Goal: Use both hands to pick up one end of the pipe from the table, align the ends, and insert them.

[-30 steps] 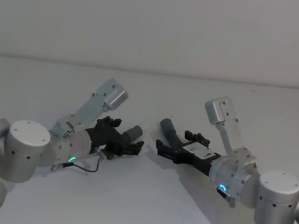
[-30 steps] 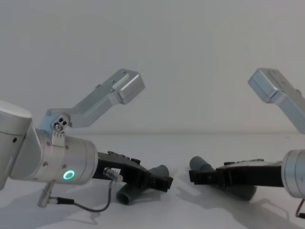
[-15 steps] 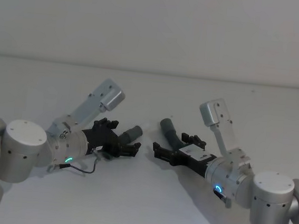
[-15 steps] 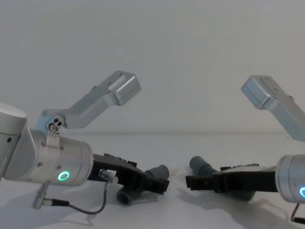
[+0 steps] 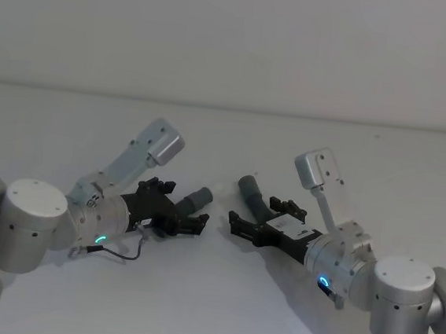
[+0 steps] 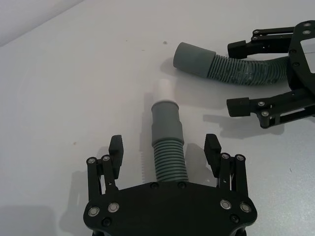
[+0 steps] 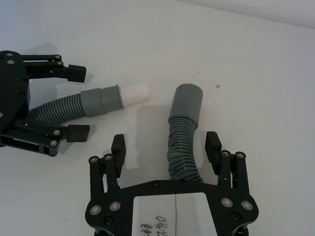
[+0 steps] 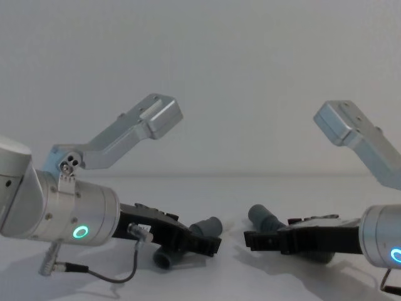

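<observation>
The left gripper (image 6: 164, 143) lies low over the table (image 5: 211, 292), reaching toward 2 o'clock in the head view. Its 2 fingers (image 6: 116, 147) are spread wide, 1 on each side of the stepped-cuff hose (image 6: 166, 132), with bare table showing between each pad and the ribs. It is released and grips nothing. The hose rests flat on the table. The fingers straddle the ribbed body behind the cuff, which I judge leaves the whitish tip (image 6: 165, 90) free and sticking out forward for the joining.

At 3 o'clock of that tip in the head view, near but apart, is the wider grey sleeve (image 7: 188, 101) of the second hose (image 7: 181, 135). This hose also lies on the table, curving so the sleeve points toward about 11 o'clock.

The right gripper (image 7: 165, 141) comes in toward 10 o'clock and mirrors the left one. It is released too, its fingers (image 7: 212, 145) straddling the ribs behind the sleeve with a gap on both sides.

The 2 grippers face each other across the 2 ends, so each can lift 1 piece and then turn it until tip and sleeve line up. At this moment the ends point past each other, not head-on. My judgement is that both grasps are lined up but not yet made, and closing is the step in hand.
</observation>
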Robot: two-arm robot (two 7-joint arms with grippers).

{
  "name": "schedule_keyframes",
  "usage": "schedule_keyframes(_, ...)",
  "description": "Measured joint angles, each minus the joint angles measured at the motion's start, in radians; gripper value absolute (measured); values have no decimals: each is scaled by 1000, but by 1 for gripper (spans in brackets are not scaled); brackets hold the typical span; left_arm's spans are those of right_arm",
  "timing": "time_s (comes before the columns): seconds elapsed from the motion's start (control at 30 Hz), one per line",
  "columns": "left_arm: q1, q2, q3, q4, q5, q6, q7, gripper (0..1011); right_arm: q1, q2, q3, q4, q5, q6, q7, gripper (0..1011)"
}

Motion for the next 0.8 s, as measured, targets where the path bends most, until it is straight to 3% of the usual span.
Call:
schedule_keyframes(0.4,2,0,-2,-2,-1,3,-2,1001,1,-1,-1,4,-9,-7,-1,675)
schedule_keyframes(0.57,2,0,-3,-3,-2,4,-3,1001,1,-2,-1,4,-10,-8,-2,472)
schedule_keyframes(0.8,3,0,-4,-3,-2,4,-3,973,1,-2,-2,5,-11,-9,-3,274)
